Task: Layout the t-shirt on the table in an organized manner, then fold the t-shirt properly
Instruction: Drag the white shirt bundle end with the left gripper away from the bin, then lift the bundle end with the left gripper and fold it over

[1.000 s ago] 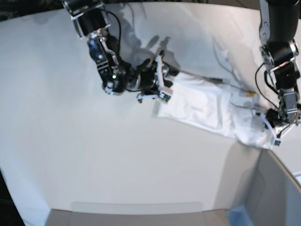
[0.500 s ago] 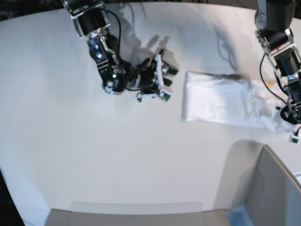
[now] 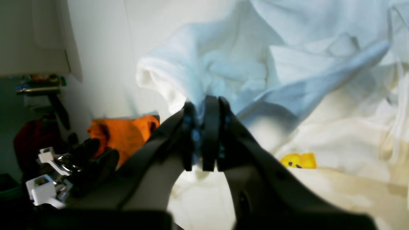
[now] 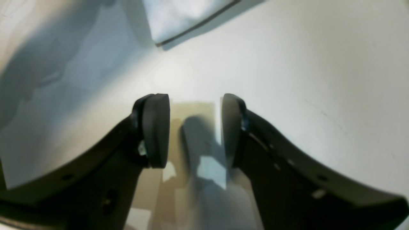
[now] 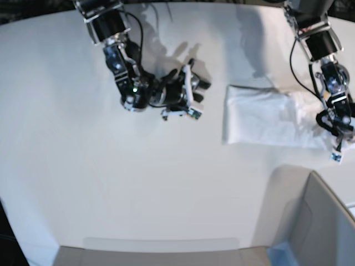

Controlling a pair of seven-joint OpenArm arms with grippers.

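In the base view, nearest the camera at about 5 o'clock, stands a grey box (image 5: 316,227) with a blue edge, its wall rising over the table (image 5: 111,183). Beyond it the white table runs wide and bare.

Farther out, at about 2 o'clock, the t-shirt (image 5: 266,115) lies as a folded white bundle, flat along its side toward the table's middle and rumpled at its 3 o'clock end. That rumpled end is where the left hand (image 5: 335,126) sits. The left wrist view shows its two fingers pressed together on a bunched fold of the white cloth (image 3: 223,64), with a small yellow patch (image 3: 298,160) on the fabric just beside the hand (image 3: 204,140).

At about 11 o'clock from the picture's centre, well apart from the shirt, the right hand (image 5: 191,91) hangs well above the table. In its wrist view the hand (image 4: 195,127) has its fingers spread with only table (image 4: 303,64) between them, and a corner of the shirt (image 4: 179,16) shows at 12 o'clock.
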